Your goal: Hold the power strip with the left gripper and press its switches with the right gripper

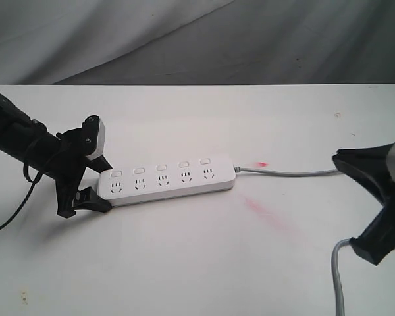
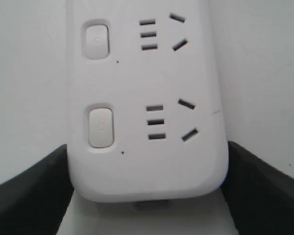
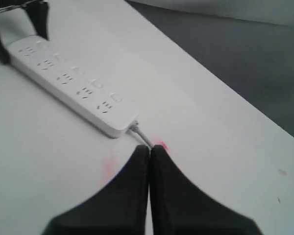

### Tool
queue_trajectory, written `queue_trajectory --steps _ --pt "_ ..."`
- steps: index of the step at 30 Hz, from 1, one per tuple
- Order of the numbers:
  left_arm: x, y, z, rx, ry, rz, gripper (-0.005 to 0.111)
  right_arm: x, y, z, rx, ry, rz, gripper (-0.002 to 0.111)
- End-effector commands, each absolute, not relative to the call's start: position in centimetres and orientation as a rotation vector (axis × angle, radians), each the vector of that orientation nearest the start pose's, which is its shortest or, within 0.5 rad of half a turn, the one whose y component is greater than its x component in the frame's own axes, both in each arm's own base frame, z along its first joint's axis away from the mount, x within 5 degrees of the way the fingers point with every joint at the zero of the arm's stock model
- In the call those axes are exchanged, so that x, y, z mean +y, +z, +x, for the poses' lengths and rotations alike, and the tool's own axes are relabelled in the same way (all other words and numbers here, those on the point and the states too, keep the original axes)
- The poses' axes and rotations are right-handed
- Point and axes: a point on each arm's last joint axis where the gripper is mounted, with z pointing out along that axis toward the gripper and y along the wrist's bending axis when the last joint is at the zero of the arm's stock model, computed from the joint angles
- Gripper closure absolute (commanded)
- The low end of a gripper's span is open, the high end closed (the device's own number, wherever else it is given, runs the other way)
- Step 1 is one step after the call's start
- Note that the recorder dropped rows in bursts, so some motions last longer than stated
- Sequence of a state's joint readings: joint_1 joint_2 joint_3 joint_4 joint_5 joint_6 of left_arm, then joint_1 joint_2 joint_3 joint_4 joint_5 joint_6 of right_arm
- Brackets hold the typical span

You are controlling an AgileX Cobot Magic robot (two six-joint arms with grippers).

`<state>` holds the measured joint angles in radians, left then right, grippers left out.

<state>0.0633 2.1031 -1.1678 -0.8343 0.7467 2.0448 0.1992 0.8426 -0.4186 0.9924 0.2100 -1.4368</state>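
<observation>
1. Power strip [image 1: 166,179] flat on white table [image 1: 184,276], mid-left, sockets up; five switches [image 1: 161,167] in a row along far side.
2. Left gripper [image 1: 101,185] clamped across cordless end, jaws against both long sides; looks firm.
3. Right gripper [image 3: 149,149] narrow, fingers pressed together, empty; above grey cord [image 1: 283,173], well apart from switches.
4. Probably best: bring closed tip over nearest switch, press straight down, no sideways shove.
5. Open table between; mind cord. Far table edge well clear.
</observation>
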Motion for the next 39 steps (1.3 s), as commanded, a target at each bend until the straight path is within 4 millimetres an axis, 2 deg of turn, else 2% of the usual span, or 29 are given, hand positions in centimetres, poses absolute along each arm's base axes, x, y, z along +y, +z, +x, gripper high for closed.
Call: queue_trajectory --steps 1,7,11,19,24,26,28,30,34,35,36,39 --pt "-2.1 8.4 37.1 2.045 -0.336 1.773 0.060 2.9 24.7 13.7 1.832 -0.068 -0.488 0.108" --pt "-2.1 8.4 37.1 2.042 -0.335 1.776 0.060 1.0 25.6 9.9 1.661 -0.107 -0.282 0.108" --pt "-2.1 8.4 37.1 2.042 -0.335 1.776 0.060 0.4 25.9 8.6 1.602 -0.150 -0.225 0.108" --pt "-2.1 8.4 37.1 2.044 -0.336 1.774 0.060 0.1 25.9 8.5 1.594 -0.181 -0.193 0.108" --pt "-2.1 8.4 37.1 2.044 -0.336 1.774 0.060 0.0 25.7 8.5 1.603 -0.130 -0.137 0.108" --pt "-2.1 8.4 37.1 2.044 -0.336 1.774 0.060 -0.3 25.3 8.5 1.606 -0.176 -0.133 0.108" --pt "-2.1 8.4 37.1 2.042 -0.335 1.776 0.060 -0.3 24.4 8.5 1.627 -0.096 -0.051 0.108" --pt "-2.1 8.4 37.1 2.042 -0.335 1.776 0.060 -0.2 23.2 8.5 1.658 -0.081 -0.048 0.108" --pt "-2.1 8.4 37.1 2.042 -0.335 1.776 0.060 -0.2 20.6 6.8 1.608 -0.012 0.023 0.108" --pt "-2.1 8.4 37.1 2.042 -0.335 1.776 0.060 -0.1 20.8 6.5 1.573 0.003 0.038 0.108" --pt "-2.1 8.4 37.1 2.045 -0.336 1.774 0.060 -0.1 20.3 6.3 1.621 0.013 0.040 0.108" --pt "-2.1 8.4 37.1 2.045 -0.336 1.774 0.060 0.0 20.2 6.0 1.620 0.019 0.040 0.108"
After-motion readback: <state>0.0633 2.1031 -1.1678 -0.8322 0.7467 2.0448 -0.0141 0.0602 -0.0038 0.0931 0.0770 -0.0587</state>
